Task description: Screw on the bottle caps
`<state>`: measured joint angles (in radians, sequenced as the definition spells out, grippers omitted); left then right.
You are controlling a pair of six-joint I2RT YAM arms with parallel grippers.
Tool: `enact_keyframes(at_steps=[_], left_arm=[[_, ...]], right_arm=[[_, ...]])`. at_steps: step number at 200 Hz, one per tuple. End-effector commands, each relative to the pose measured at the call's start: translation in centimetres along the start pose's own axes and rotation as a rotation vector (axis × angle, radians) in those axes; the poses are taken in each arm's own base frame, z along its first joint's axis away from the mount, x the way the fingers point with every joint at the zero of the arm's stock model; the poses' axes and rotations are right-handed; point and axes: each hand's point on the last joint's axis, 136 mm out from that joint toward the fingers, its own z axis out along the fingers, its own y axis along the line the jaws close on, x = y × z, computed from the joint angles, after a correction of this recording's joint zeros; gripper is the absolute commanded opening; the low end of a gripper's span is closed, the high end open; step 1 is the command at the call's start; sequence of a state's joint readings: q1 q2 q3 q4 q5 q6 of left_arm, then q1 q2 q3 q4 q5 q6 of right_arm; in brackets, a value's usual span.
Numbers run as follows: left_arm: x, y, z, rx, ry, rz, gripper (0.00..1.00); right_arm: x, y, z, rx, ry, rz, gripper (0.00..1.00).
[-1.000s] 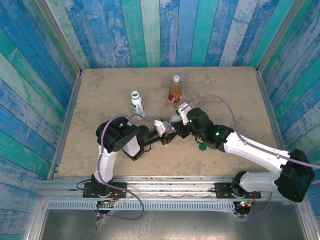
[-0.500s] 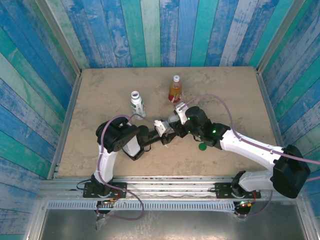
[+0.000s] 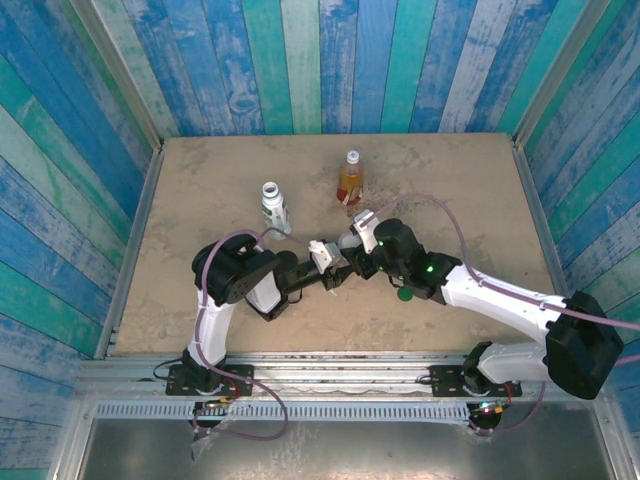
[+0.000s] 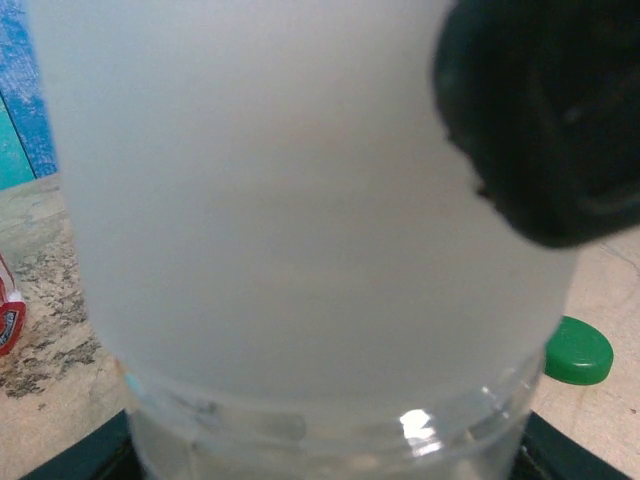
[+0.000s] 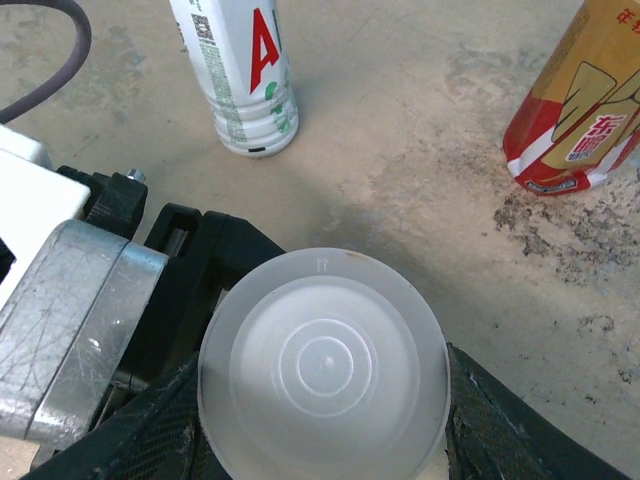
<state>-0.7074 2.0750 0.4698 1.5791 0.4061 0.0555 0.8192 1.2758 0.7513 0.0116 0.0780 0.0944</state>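
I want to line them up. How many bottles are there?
3. The white-labelled bottle stands farther back, the amber bottle to its right, and the clear bottle is gripped in the left hand, mostly hidden under its wide cap.

Near the middle of the surface (image 3: pixel 190 190) we see the short bottle (image 4: pixel 330 440) with the wide cap (image 5: pixel 323 375) on its mouth. The left hand (image 3: pixel 336 268) holds the bottle from the left, the right hand (image 3: pixel 357 262) the cap from the right (each clamped on). Behind stand the slim bottle (image 3: pixel 273 207), left, and the liquid-filled bottle (image 3: pixel 350 180), right, well apart. The small loose cap (image 3: pixel 404 294) lies right of the short bottle, just beside the right arm.
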Motion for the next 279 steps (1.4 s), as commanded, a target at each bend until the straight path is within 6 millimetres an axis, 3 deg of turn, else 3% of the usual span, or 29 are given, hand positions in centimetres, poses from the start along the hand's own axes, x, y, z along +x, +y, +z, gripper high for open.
enact_keyframes(at_steps=[1,48,70,109,141,175,194,251,279], left_arm=[[3.5,-0.9,-0.3,0.031,0.098,-0.038,0.54],[3.4,-1.0,-0.4,0.034,0.095,-0.035,0.54],[3.4,-1.0,-0.5,0.032,0.091,-0.032,0.54],[3.0,-1.5,-0.5,0.057,0.065,-0.038,0.54],[2.7,-1.9,-0.5,0.089,0.055,-0.038,0.54],[2.9,-3.5,-0.2,0.201,0.077,-0.023,0.54],[2.7,-4.1,-0.1,0.241,0.069,-0.022,0.54],[2.6,-4.6,0.2,0.285,0.050,-0.056,0.54],[2.9,-4.6,0.2,0.286,0.071,-0.047,0.54]], right_arm=[[1.3,-0.2,0.2,0.006,0.027,-0.018,0.55],[1.1,-0.2,0.5,0.013,0.051,-0.020,0.57],[0.6,-0.1,0.1,0.005,0.047,-0.017,0.66],[-0.5,-0.1,-1.4,-0.005,-0.005,-0.027,0.77],[-0.7,-0.4,-3.4,-0.017,-0.044,-0.055,0.78],[-2.3,-1.8,-5.2,-0.049,-0.122,0.113,0.74],[-1.8,-2.6,-4.6,-0.049,-0.070,0.194,0.70],[0.2,-1.5,-2.3,-0.119,0.144,0.237,0.64],[1.0,-1.7,-1.6,-0.128,0.179,0.279,0.50]])
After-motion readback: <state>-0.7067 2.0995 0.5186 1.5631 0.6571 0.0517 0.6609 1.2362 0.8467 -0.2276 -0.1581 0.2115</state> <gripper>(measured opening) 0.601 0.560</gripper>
